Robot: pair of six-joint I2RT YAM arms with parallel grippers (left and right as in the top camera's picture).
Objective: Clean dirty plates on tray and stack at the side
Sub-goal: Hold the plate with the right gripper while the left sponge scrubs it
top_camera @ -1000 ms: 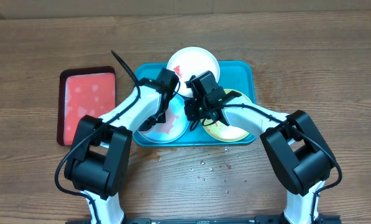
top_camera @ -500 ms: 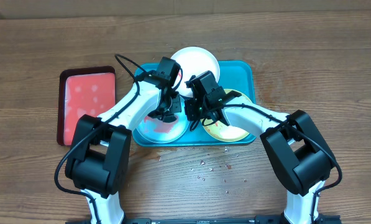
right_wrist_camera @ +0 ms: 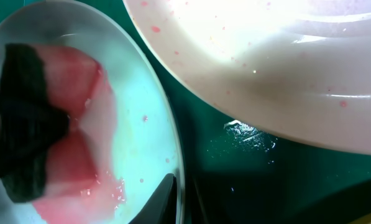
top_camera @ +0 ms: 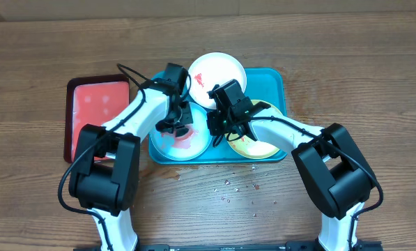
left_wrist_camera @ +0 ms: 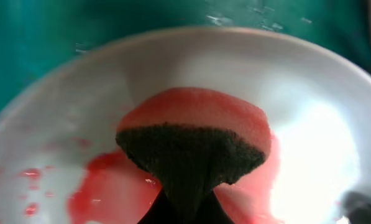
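The teal tray [top_camera: 274,80] holds three plates. The light blue plate [top_camera: 183,146] lies at its front left, smeared with red sauce. My left gripper [top_camera: 176,124] is shut on a pink sponge with a dark scouring side [left_wrist_camera: 194,134] and presses it on that plate [left_wrist_camera: 309,124]. My right gripper [top_camera: 213,125] is shut on the same plate's right rim [right_wrist_camera: 141,93], one finger [right_wrist_camera: 169,199] inside it. The white plate [top_camera: 218,70], with red specks, leans at the tray's back. The yellow-green plate [top_camera: 260,146] lies front right, partly under the right arm.
A smaller red tray with a dark rim [top_camera: 99,111] lies on the wooden table left of the teal tray. Small crumbs [top_camera: 235,187] are scattered on the table in front of the tray. The white plate is face up close beside the right gripper.
The left arm has dragged the sponge right across the light blue plate. The right gripper has stayed on the rim.
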